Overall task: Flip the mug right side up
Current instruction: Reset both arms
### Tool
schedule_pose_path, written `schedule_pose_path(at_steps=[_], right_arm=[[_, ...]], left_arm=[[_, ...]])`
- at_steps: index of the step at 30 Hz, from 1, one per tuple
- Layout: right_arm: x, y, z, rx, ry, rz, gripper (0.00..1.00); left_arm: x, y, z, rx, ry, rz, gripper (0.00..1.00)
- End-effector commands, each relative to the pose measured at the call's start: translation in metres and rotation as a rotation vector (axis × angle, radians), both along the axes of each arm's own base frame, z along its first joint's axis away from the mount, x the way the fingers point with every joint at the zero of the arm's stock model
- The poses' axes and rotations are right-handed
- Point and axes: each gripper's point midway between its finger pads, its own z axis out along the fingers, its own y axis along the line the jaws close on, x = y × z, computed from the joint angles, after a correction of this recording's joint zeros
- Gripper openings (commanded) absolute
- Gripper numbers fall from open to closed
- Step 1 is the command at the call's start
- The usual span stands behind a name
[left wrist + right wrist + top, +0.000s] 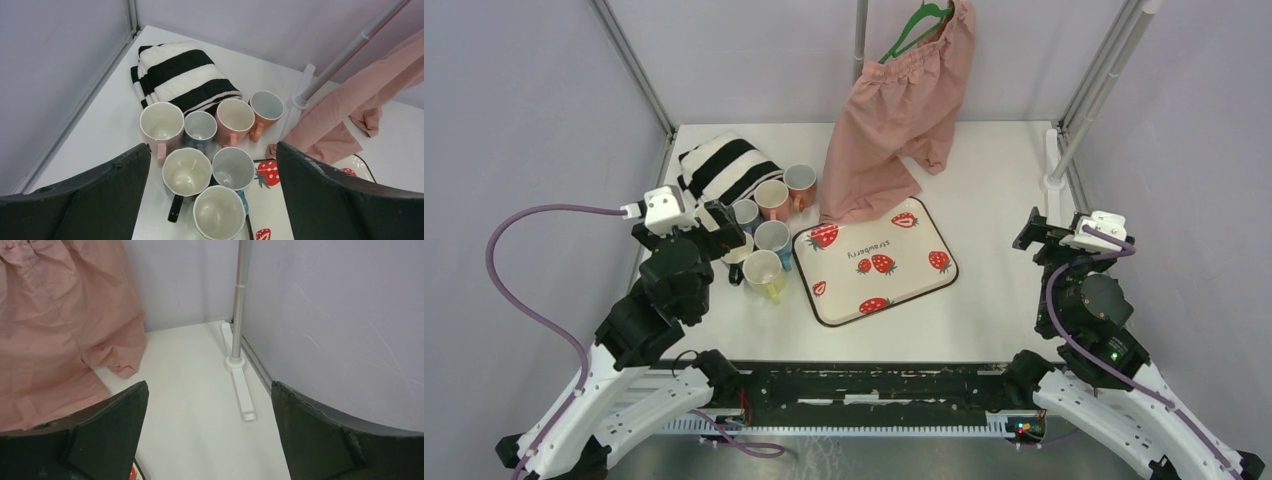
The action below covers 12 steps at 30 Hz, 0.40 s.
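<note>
Beside the striped towel (pixel 180 80) on the desk (pixel 999 190), all seven mugs (pixel 186 171) are seen mouth-up, none left inverted, so the job is judged finished, while left fingers (pixel 90 200) and right fingers (pixel 75 440) are spread wide, empty.

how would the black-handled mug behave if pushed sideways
Probably rigid and fairly heavy: the black-handled mug looks like glazed ceramic. It stands upright, mouth up, so it would likely slide rather than roll. With the blue mug close beside it, it may bump that.
</note>
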Motion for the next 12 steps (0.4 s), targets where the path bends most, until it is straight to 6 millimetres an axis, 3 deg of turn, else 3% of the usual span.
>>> schedule_pose_path(at_steps=[1, 12], right_arm=[[-0.0007, -0.0080, -0.0043, -0.043, 0.022, -0.066, 0.98], [0.0043, -0.0015, -0.0094, -0.078, 0.025, -0.044, 0.98]], left_arm=[[-0.0027, 0.0094, 0.0073, 0.001, -0.013, 0.045, 1.00], [-0.0039, 0.0086, 0.0010, 0.023, -0.019, 0.021, 1.00]])
